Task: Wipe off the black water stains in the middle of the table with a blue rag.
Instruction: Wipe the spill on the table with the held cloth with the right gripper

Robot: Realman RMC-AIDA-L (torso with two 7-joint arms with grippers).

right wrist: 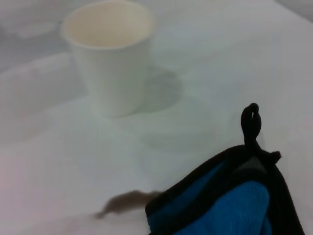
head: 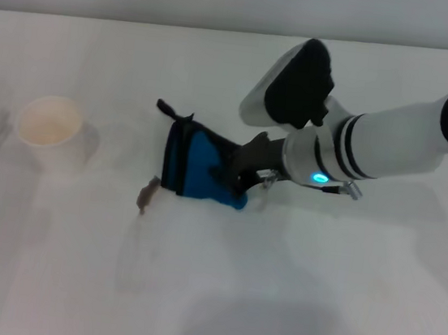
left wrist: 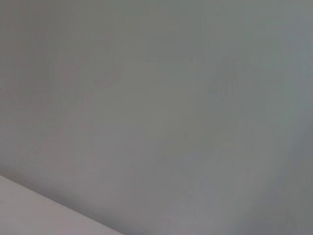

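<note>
The blue rag (head: 199,167), black-edged with a loop tab, lies bunched on the white table (head: 291,290) near the middle. My right gripper (head: 244,166) comes in from the right and is shut on the rag's right side, pressing it to the tabletop. Just left of the rag's lower edge a small dark brown stain (head: 147,196) shows on the table. The right wrist view has the rag (right wrist: 230,200) close up with its loop (right wrist: 250,121), and the stain (right wrist: 128,202) beside its edge. The left gripper is out of view; its wrist view holds only a plain grey surface.
A white paper cup (head: 51,127) stands upright at the left of the table, also seen in the right wrist view (right wrist: 111,56) beyond the rag. The table's far edge (head: 144,23) meets a pale wall.
</note>
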